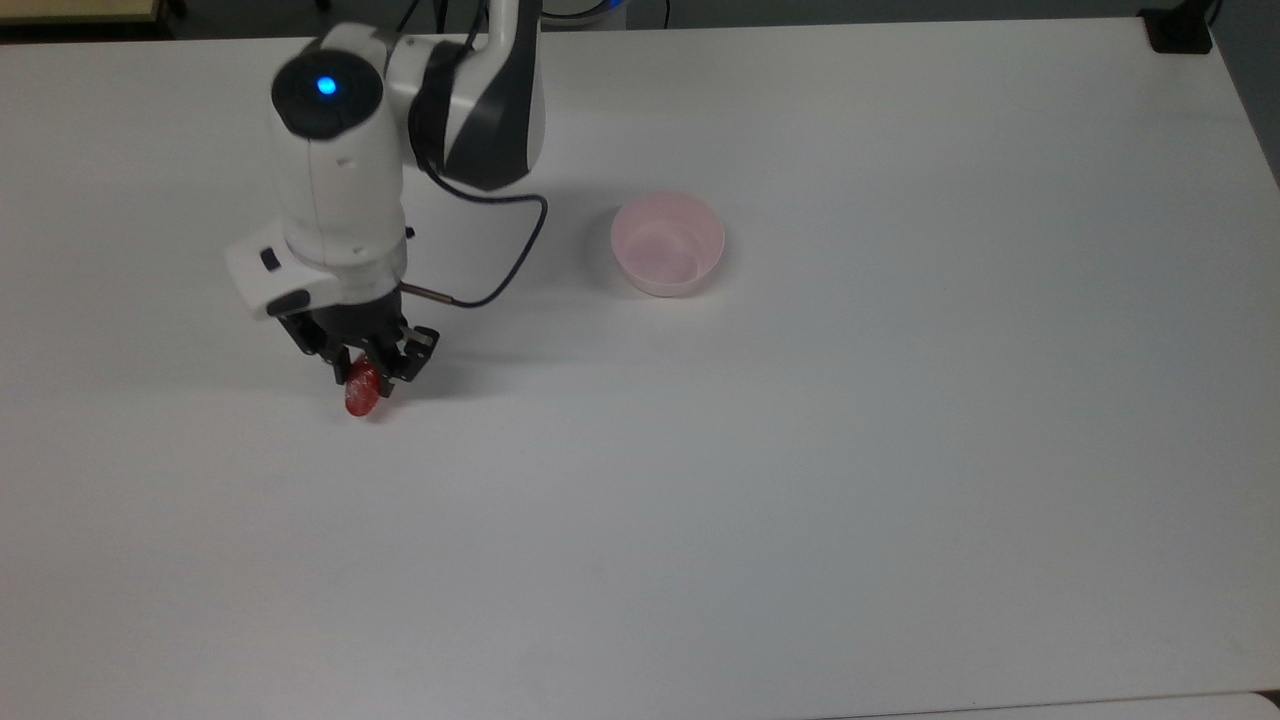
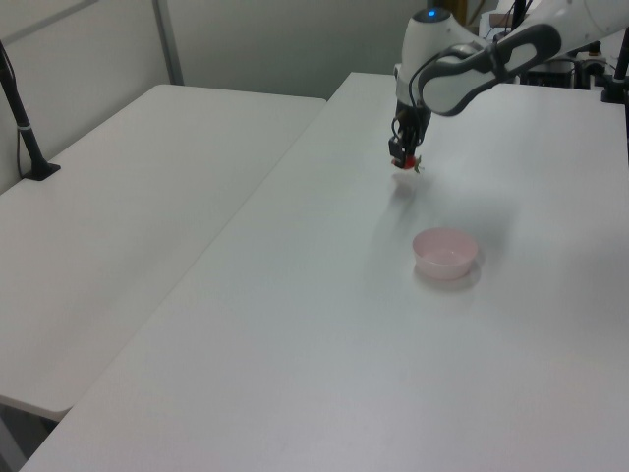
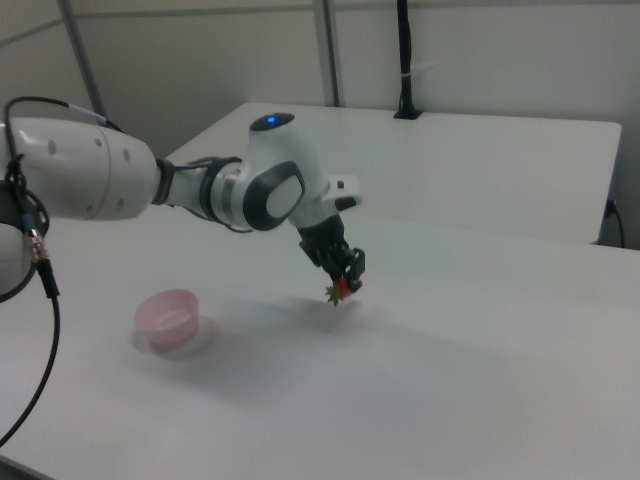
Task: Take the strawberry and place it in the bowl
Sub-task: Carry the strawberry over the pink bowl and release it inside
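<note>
The pincer [image 1: 365, 372] is clenched on the strawberry [image 1: 360, 392], whose red body sticks out past the fingertips in the top view. In the right view the strawberry [image 3: 340, 291] hangs just clear of the bench [image 3: 450, 380], its green leafy cap pointing down, a faint shadow beneath it. In the left view the pincer [image 2: 404, 160] and the fruit sit above a soft shadow on the white surface.

The bowl [image 1: 667, 243] stands well apart from the pincer, toward the top view's right and a little higher in that picture; it is upright and holds nothing. In the right view the bowl [image 3: 169, 315] lies to the pincer's left, and in the left view the bowl [image 2: 445, 254] sits nearer the camera than the pincer.

Between pincer and bowl the bench is bare; a dark cable [image 1: 500, 280] loops from the wrist on the bowl's side, off the surface. A second white bench [image 2: 128, 206] adjoins at the left view's left, with a black post [image 2: 22, 123] on it.
</note>
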